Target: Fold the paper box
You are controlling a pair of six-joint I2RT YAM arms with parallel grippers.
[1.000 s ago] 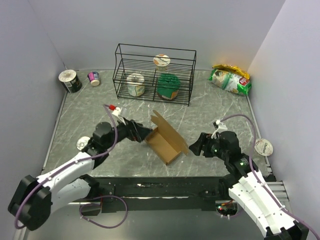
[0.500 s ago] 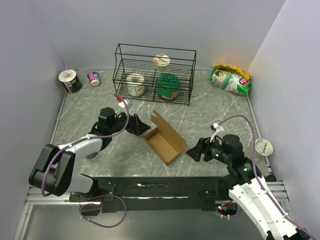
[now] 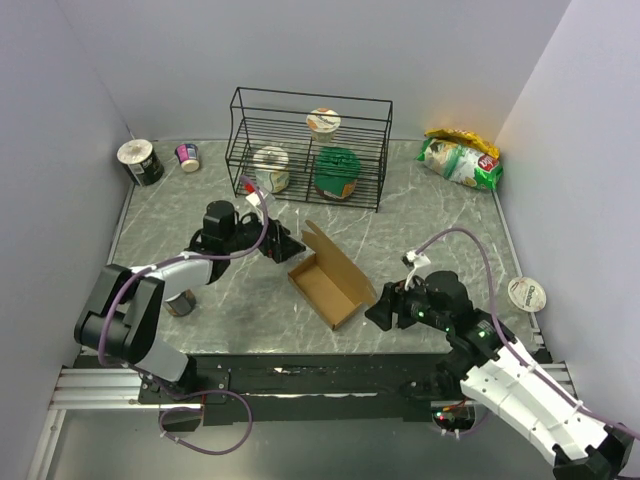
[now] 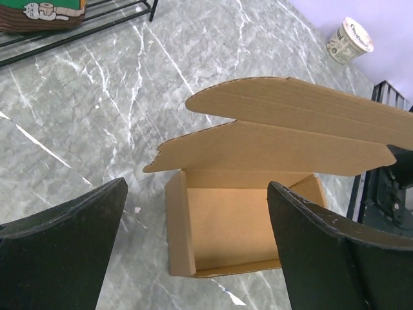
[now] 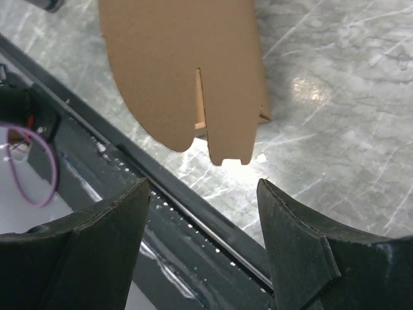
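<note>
while the left gripper and right gripper both gape empty, the paper box sits between them.
left one spread wide just beside the box's far-left end, right one parted near its near-right corner; box rests open on the marble table, lid flap raised.

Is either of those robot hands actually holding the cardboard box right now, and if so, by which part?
Neither. The left hand and the right hand are both open near the paper box, gripping nothing.
</note>
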